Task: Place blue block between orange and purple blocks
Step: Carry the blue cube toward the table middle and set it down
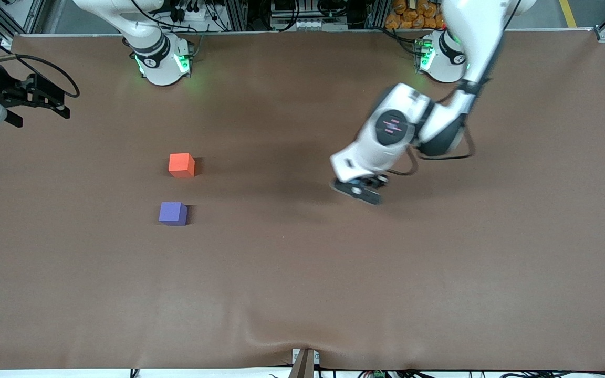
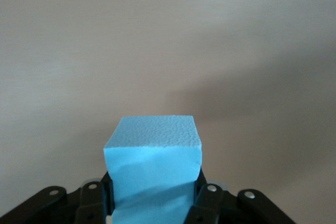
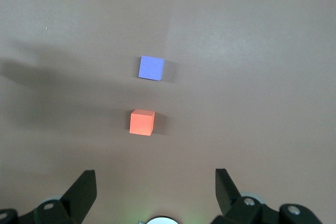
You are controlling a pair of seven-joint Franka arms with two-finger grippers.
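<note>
The orange block (image 1: 181, 165) and the purple block (image 1: 173, 213) sit on the brown table toward the right arm's end, a small gap between them, the purple one nearer the front camera. Both also show in the right wrist view, orange (image 3: 142, 122) and purple (image 3: 151, 67). My left gripper (image 1: 357, 190) hangs low over the table's middle, apart from both blocks. In the left wrist view it (image 2: 152, 195) is shut on the light blue block (image 2: 152, 156), which is hidden under the hand in the front view. My right gripper (image 1: 40, 111) waits high at the table's end, open and empty (image 3: 155, 182).
The brown cloth-covered table (image 1: 302, 294) has a slight wrinkle near its front edge, where a small bracket (image 1: 305, 362) stands. The arm bases (image 1: 160, 63) (image 1: 441, 60) stand along the back edge.
</note>
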